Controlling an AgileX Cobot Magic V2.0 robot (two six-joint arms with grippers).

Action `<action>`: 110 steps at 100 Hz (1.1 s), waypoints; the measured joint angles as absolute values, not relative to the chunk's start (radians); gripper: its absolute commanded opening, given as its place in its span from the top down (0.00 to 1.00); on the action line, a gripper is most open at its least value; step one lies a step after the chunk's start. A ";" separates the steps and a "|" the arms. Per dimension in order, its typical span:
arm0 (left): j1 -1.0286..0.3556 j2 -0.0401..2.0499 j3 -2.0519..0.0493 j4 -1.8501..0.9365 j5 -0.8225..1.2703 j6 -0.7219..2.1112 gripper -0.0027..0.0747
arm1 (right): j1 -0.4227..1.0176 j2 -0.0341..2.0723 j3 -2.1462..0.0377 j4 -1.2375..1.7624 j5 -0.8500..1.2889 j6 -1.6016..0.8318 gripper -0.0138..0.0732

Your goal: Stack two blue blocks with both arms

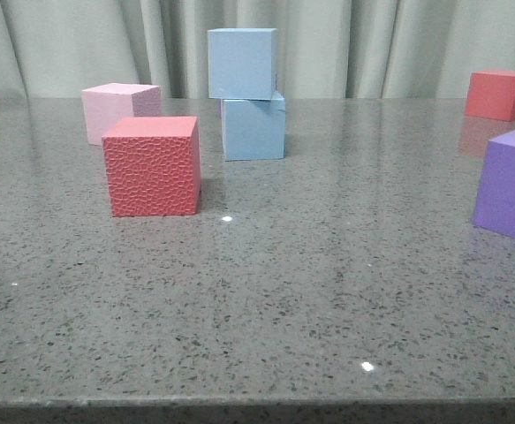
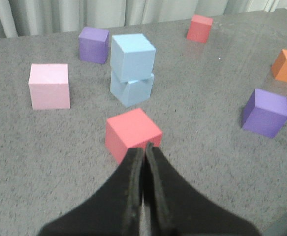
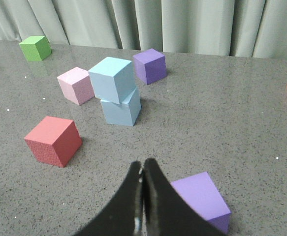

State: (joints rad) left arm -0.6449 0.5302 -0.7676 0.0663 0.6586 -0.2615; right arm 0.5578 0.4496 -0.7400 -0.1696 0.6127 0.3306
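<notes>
Top block [image 1: 242, 63] rests on bottom block [image 1: 253, 128], twisted and overhanging, mid-desk [image 1: 328, 283]. Both appear light, soft foam with matte, grippy faces; grasp opposite flat sides, gently. Left gripper [image 2: 144, 162] and right gripper [image 3: 142, 179]: fingers pressed together, empty, well apart from the stack.

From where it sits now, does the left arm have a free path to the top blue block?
Probably yes, straight on: the shut left gripper is well above the red cube, so its way to the top blue block passes over it; coming from above looks clear.
</notes>
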 measured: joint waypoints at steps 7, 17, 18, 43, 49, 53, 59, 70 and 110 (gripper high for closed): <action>-0.645 0.489 -0.722 0.072 0.654 -0.261 0.99 | 0.558 0.422 -0.712 -0.170 0.608 0.331 0.92; -0.645 0.432 -0.657 0.072 0.626 -0.261 0.99 | 0.558 0.382 -0.670 -0.170 0.599 0.331 0.92; -0.645 0.424 -0.652 0.072 0.623 -0.261 0.99 | 0.558 0.375 -0.666 -0.170 0.595 0.331 0.92; -0.645 0.293 -0.498 0.074 0.549 -0.261 0.99 | 0.558 0.246 -0.539 -0.170 0.515 0.331 0.92; -0.645 0.271 -0.467 0.074 0.539 -0.261 0.99 | 0.558 0.217 -0.516 -0.170 0.510 0.331 0.92; -0.645 0.254 -0.449 0.074 0.528 -0.261 0.99 | 0.558 0.200 -0.503 -0.170 0.505 0.331 0.92; -0.645 0.231 -0.422 0.073 0.512 -0.261 0.99 | 0.558 0.178 -0.482 -0.170 0.501 0.331 0.92; -0.645 0.190 -0.385 0.071 0.475 -0.261 0.99 | 0.558 0.148 -0.458 -0.172 0.490 0.329 0.92; -0.645 0.175 -0.364 0.048 0.449 -0.261 0.99 | 0.558 0.140 -0.455 -0.174 0.475 0.329 0.92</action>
